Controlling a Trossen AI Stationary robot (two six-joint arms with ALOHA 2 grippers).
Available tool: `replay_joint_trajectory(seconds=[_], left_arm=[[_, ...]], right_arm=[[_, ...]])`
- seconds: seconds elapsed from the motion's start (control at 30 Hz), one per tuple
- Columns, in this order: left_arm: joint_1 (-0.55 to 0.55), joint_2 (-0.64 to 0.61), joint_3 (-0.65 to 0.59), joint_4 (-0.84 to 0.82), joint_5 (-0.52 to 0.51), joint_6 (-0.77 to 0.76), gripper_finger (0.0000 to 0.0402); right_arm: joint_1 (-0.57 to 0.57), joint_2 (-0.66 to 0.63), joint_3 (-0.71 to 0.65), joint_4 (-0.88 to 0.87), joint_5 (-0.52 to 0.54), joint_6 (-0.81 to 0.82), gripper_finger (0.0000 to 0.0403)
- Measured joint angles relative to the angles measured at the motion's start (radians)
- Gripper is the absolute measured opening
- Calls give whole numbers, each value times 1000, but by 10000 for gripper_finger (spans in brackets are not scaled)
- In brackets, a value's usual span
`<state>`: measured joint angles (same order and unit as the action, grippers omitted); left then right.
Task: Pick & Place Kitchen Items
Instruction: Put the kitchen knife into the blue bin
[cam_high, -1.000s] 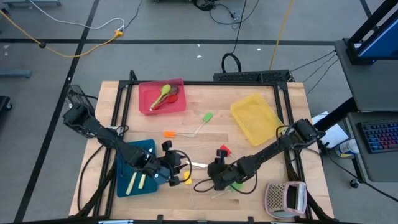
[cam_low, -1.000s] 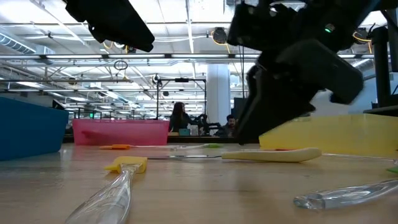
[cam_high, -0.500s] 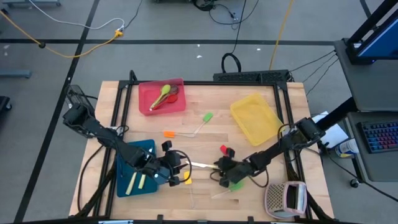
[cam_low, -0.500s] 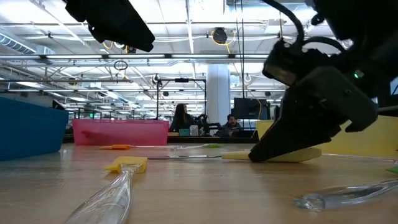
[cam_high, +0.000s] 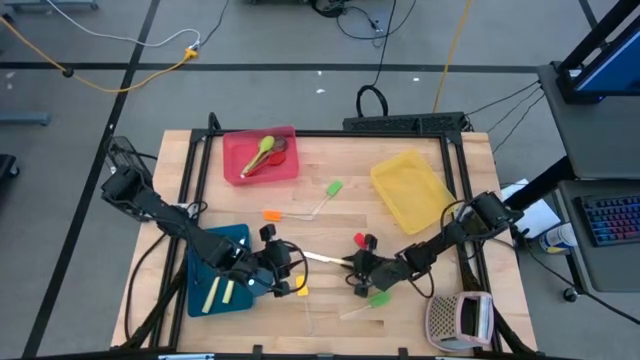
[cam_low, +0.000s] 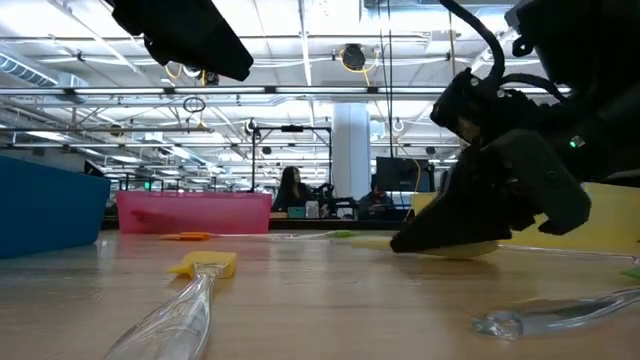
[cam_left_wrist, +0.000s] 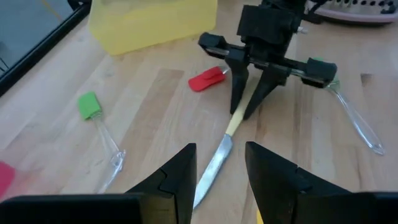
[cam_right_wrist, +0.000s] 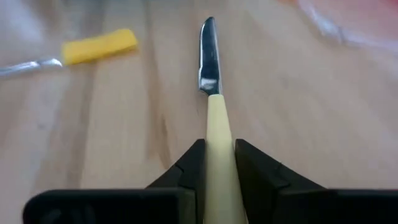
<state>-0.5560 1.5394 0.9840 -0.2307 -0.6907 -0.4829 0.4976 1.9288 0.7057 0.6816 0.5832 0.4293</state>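
Lying flat on the wooden table (cam_high: 330, 225) at lower centre of the high view, a cream-handled knife (cam_right_wrist: 211, 99) points its blade toward the left arm, and the right gripper (cam_right_wrist: 217, 163) has its two dark fingers pressed against both sides of the cream handle, closed on it. Just beside that gripper sit a red-headed spatula (cam_left_wrist: 206, 79) and a green-headed spatula (cam_high: 378, 299); a yellow-headed spatula (cam_low: 205, 265) lies near the blade tip. The left gripper (cam_left_wrist: 220, 171) hovers close by at lower left over the edge of the blue tray (cam_high: 205, 270), fingers parted and empty. Farther up are the red tray (cam_high: 232, 165) with spoons and the yellow tray (cam_high: 410, 190).
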Motion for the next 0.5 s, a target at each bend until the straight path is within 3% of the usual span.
replay_joint_trajectory(seconds=[0.17, 0.4, 0.5], left_arm=[[3, 0, 0, -1, 4, 21, 143], [2, 0, 0, -4, -69, 29, 143], [-26, 0, 0, -3, -70, 33, 143]], right_arm=[[-3, -21, 43, 123, 35, -146, 58], [-3, -85, 89, 125, 105, -277, 60], [10, -134, 86, 37, 188, -284, 61]])
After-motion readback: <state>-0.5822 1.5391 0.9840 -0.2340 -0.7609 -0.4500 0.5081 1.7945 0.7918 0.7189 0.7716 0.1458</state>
